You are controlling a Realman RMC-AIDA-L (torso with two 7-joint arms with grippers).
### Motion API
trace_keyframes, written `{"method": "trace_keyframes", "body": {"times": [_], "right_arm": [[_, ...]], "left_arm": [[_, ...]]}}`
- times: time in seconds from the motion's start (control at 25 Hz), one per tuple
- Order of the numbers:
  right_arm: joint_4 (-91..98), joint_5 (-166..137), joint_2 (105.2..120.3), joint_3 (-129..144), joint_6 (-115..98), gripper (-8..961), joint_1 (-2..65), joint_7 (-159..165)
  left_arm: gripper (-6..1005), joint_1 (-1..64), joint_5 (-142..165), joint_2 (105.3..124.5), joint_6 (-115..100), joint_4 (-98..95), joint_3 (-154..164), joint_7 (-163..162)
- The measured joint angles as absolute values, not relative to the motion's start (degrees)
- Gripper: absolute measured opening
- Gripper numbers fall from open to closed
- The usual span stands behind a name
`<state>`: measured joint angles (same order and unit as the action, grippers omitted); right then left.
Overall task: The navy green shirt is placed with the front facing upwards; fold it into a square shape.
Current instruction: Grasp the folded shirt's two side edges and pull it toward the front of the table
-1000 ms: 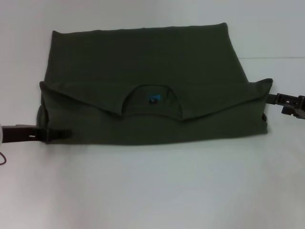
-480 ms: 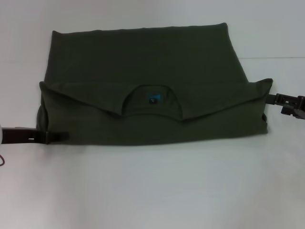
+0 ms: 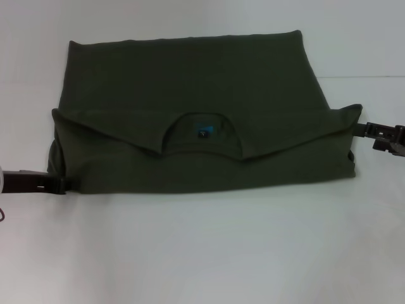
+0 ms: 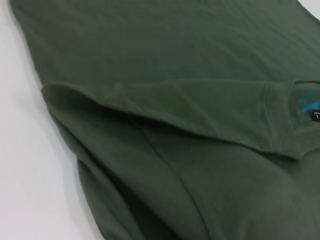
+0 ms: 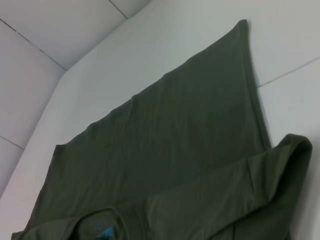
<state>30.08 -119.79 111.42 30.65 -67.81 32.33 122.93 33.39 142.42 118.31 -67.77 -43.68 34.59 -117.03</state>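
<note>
The navy green shirt (image 3: 190, 82) lies spread on the white table, its near part doubled back in a wide band so the ribbed collar (image 3: 202, 136) and blue label (image 3: 203, 130) show mid-shirt. No chest print is visible. My left gripper (image 3: 62, 183) sits low at the shirt's near left corner, its tip at the cloth's edge. At the folded band's right corner is my right gripper (image 3: 362, 130). The left wrist view shows the shirt's folded layers (image 4: 175, 60) and the label (image 4: 307, 105). The right wrist view shows the shirt's far part (image 5: 175, 135) and the raised fold corner (image 5: 295, 150).
The white table (image 3: 202, 253) runs wide in front of the shirt and along both sides. A white tiled wall (image 5: 60, 30) rises behind the table's far edge.
My left gripper has slid leftward, from lying over the shirt's near left corner to its edge. The right gripper and the shirt have barely moved.
</note>
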Motion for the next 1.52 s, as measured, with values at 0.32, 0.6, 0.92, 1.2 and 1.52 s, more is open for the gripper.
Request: {"method": "trace_keyframes", "body": {"times": [0.32, 0.6, 0.92, 1.2, 1.52], "right_arm": [[30.24, -119.80, 111.13, 31.74, -68.60, 892, 32.49, 123.39], [36.22, -122.73, 107.28, 37.35, -76.45, 891, 34.04, 137.02], [48.94, -148.72, 106.61, 37.92, -88.46, 891, 42.82, 154.17], [43.26, -157.37, 109.19, 38.50, -82.68, 892, 48.15, 154.30], [37.15, -153.84, 110.09, 38.55, -74.89, 891, 48.68, 152.56]], "left_arm": [[41, 33.65, 142.38, 118.29, -68.23, -43.68, 34.63, -116.93], [41, 33.78, 142.09, 118.28, -68.28, -43.60, 34.64, -116.89], [41, 34.28, 142.14, 118.14, -69.23, -43.65, 34.61, -116.89], [41, 34.23, 142.10, 118.11, -69.28, -43.62, 34.62, -116.76], [41, 34.11, 142.03, 118.22, -69.34, -43.53, 34.63, -116.38]]}}
